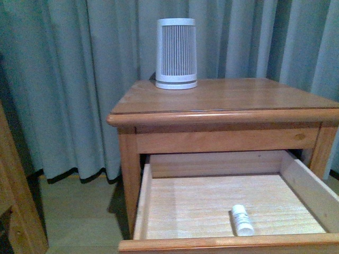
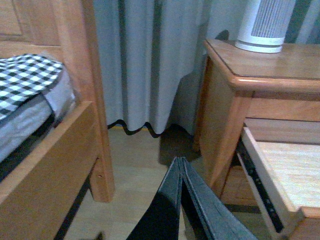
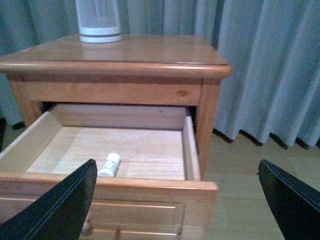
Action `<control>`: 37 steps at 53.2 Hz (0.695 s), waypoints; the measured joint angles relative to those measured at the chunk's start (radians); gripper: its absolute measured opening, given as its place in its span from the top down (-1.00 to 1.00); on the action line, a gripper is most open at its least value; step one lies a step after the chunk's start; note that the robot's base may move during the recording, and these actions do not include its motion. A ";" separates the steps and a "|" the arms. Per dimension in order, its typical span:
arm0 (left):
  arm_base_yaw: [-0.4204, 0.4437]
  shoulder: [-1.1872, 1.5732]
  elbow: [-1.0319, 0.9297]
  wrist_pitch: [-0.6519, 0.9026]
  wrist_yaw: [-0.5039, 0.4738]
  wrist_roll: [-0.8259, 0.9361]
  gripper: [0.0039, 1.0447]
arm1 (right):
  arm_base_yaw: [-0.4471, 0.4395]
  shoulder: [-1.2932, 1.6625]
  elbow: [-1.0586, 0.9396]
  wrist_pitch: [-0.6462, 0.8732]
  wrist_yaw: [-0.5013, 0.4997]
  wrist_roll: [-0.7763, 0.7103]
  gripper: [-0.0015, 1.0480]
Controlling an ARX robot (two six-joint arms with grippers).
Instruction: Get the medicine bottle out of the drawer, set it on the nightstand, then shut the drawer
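The small white medicine bottle (image 1: 242,220) lies on its side on the pale floor of the open upper drawer (image 1: 143,201), near the front. It also shows in the right wrist view (image 3: 109,165). The honey-brown nightstand (image 1: 222,95) has its drawer pulled far out. My right gripper (image 3: 177,172) is open wide and empty, in front of the drawer's front panel (image 3: 125,205) and its right corner. My left gripper (image 2: 181,162) is shut and empty, low over the floor to the left of the nightstand (image 2: 225,100). Neither arm shows in the front view.
A large white-and-grey ribbed cylinder (image 1: 176,53) stands at the back left of the nightstand top. Grey curtains (image 1: 69,79) hang behind. A wooden bed frame (image 2: 75,125) with checked bedding (image 2: 25,80) is to the left. Bare wood floor (image 3: 240,175) lies right of the nightstand.
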 joint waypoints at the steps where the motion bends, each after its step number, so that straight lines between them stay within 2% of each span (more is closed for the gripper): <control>1: 0.000 -0.003 -0.002 -0.002 0.000 0.000 0.84 | 0.000 0.000 0.000 0.000 0.001 0.000 -0.87; 5: 0.000 -0.003 -0.003 -0.002 0.002 0.001 0.57 | -0.002 0.004 0.002 -0.005 -0.007 0.005 -0.87; 7: 0.000 -0.004 -0.004 -0.002 0.001 0.000 0.47 | -0.014 0.060 0.037 -0.086 -0.067 0.032 -0.87; 10: 0.000 -0.006 -0.004 -0.002 0.002 0.001 0.27 | -0.011 0.210 0.106 -0.129 -0.084 0.051 -0.87; 15: 0.000 -0.006 -0.004 -0.002 0.003 0.001 -0.04 | 0.013 0.528 0.263 0.016 -0.085 0.063 -0.87; 22: 0.000 -0.006 -0.005 -0.002 0.003 0.001 -0.51 | 0.048 1.015 0.567 0.276 -0.011 0.010 -0.87; 28: 0.000 -0.006 -0.005 -0.002 0.003 0.001 -0.90 | 0.070 1.343 0.745 0.299 0.024 -0.028 -0.87; 37: 0.000 -0.006 -0.005 -0.002 0.003 0.002 -0.88 | 0.098 1.733 0.919 0.198 0.065 0.000 -0.87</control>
